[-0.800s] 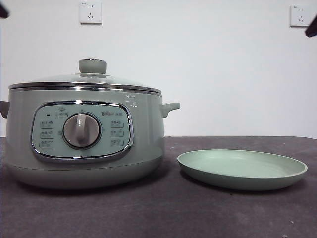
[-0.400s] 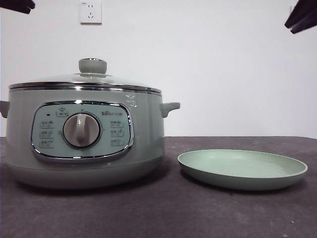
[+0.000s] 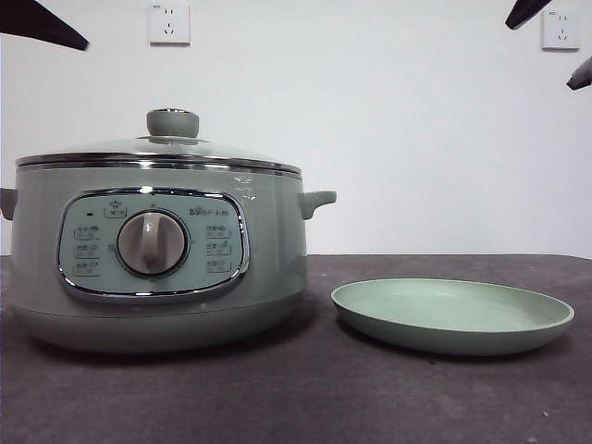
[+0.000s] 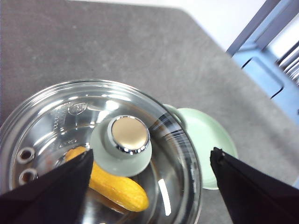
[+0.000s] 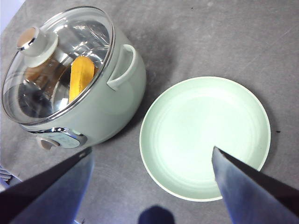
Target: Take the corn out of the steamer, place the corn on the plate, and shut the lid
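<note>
corn [image 4: 114,186] lies inside the steamer [image 5: 100,107], seen through the closed glass lid [image 4: 154,140]. left gripper [image 4: 149,182] hangs above with jaws spread wide, the lid's knob [image 4: 128,140] below and between them. right gripper [image 5: 152,182], also wide apart, hovers over the bare plate [image 5: 205,135] beside the steamer.

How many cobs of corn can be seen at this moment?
1. The corn lies inside the steamer, seen through the glass lid, which is still on. The knob and glare cover part of the inside, so another could be hidden.
</note>
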